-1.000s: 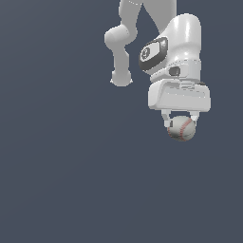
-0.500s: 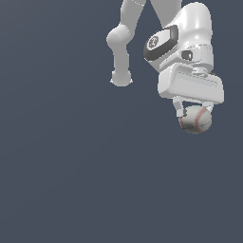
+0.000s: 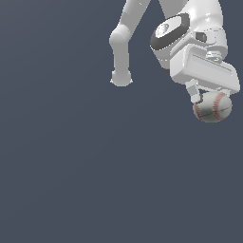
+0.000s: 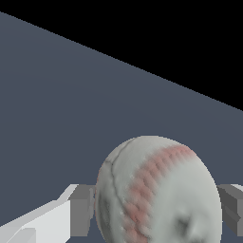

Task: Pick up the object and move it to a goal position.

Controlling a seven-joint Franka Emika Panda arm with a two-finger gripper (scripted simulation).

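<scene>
Baseball (image 3: 212, 106) sits clamped between the gripper (image 3: 207, 102) fingers (apparently tilted), above the floor.

Off-white baseball (image 4: 159, 194) with a matt, slightly mottled leather look and raised red stitching; smooth glossy white plastic arm (image 3: 190, 33); flat matt slate-grey floor (image 3: 71, 166)

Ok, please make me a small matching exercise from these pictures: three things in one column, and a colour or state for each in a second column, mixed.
Column 1:
1. baseball
2. gripper
3. floor

Column 2:
A. plain dark grey-blue
B. off-white with red stitching
C. shut on the ball, one finger at each side

Pairs: 1-B, 2-C, 3-A
</scene>
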